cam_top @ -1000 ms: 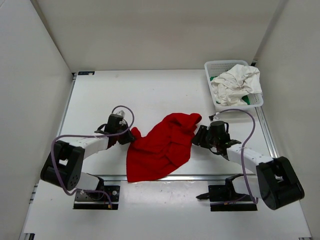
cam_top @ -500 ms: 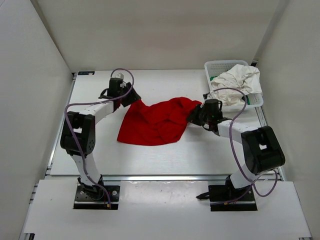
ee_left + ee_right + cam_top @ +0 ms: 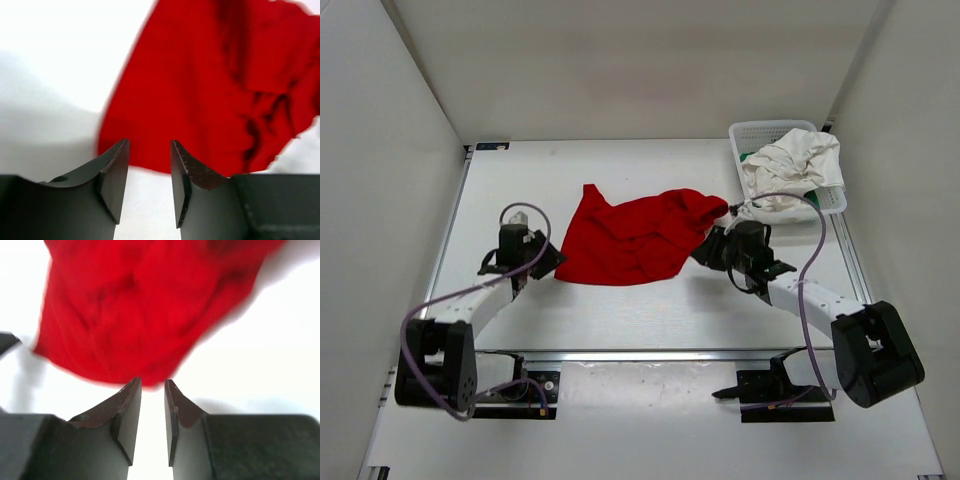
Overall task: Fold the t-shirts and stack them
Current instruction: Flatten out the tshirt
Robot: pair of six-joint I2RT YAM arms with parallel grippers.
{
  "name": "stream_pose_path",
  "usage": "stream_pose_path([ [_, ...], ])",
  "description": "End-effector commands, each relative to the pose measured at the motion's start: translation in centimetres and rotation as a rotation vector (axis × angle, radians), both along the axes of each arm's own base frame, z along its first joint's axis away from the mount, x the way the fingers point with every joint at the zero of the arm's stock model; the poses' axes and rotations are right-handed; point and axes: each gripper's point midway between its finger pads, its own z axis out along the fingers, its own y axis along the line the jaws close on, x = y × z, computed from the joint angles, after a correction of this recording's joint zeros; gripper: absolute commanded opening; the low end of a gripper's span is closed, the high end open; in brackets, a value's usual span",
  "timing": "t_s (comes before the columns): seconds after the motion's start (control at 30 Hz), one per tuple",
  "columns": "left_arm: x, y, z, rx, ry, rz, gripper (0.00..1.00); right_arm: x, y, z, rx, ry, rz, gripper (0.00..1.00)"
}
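The red t-shirt (image 3: pixel 638 235) lies crumpled but spread out on the white table (image 3: pixel 620 310), and nothing holds it. My left gripper (image 3: pixel 553 262) sits just off its near left edge, open and empty; in the left wrist view the red t-shirt (image 3: pixel 210 85) lies just past the left gripper (image 3: pixel 149 150). My right gripper (image 3: pixel 706 250) is at the shirt's right side, also open by a narrow gap with nothing in it. The right wrist view shows the red t-shirt (image 3: pixel 135 305) right ahead of the right gripper (image 3: pixel 152 387). The white t-shirt (image 3: pixel 790 165) is heaped in the basket, with a bit of green t-shirt (image 3: pixel 748 157) showing beneath.
A white mesh basket (image 3: pixel 760 128) stands at the back right corner. White walls enclose the table on three sides. A metal rail (image 3: pixel 650 352) runs along the near edge in front of the arm bases.
The red t-shirt was shifted a little toward the back of the table and laid down. Both grippers have let go of it and risen a little.
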Motion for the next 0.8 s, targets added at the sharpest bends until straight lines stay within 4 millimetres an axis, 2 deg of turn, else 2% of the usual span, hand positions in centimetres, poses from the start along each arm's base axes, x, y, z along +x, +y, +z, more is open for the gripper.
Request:
stream_pose_path([
  [0.0,-1.6,2.4,-0.2,0.051,-0.028,0.115,0.47,-2.1,0.6,-0.8,-0.001,-0.008,0.030,0.24],
  [0.03,-2.0,2.2,-0.2,0.054,-0.030,0.106,0.47,-2.9,0.8,-1.6,-0.004,0.008,0.044,0.24],
  [0.1,-2.9,2.7,-1.2,0.075,-0.001,0.139,0.49,-3.5,1.1,-1.2,0.018,-0.008,0.054,0.25],
  [0.23,-3.8,3.3,-2.9,0.050,0.036,0.188,0.56,-4.3,1.6,-1.9,0.017,0.004,0.071,0.27],
  [0.27,-4.4,3.6,-4.0,0.044,0.066,0.208,0.58,-4.7,2.1,-2.0,0.022,0.017,0.087,0.27],
  [0.37,-4.3,3.5,-4.9,0.026,0.077,0.227,0.60,-5.0,3.1,-2.2,0.015,0.016,0.110,0.27],
  [0.47,-3.6,3.0,-5.0,-0.006,0.064,0.235,0.54,-4.8,4.6,-1.8,0.021,0.017,0.134,0.27],
  [0.57,-3.2,2.1,-4.9,-0.028,0.052,0.218,0.49,-5.1,5.9,-2.6,0.007,0.032,0.153,0.28],
  [0.63,-3.1,1.8,-5.0,-0.056,0.045,0.222,0.43,-4.4,6.6,-2.3,0.034,0.031,0.147,0.28],
  [0.77,-3.4,1.5,-5.2,-0.076,0.052,0.214,0.33,-3.4,7.1,-2.7,0.051,0.043,0.120,0.29],
])
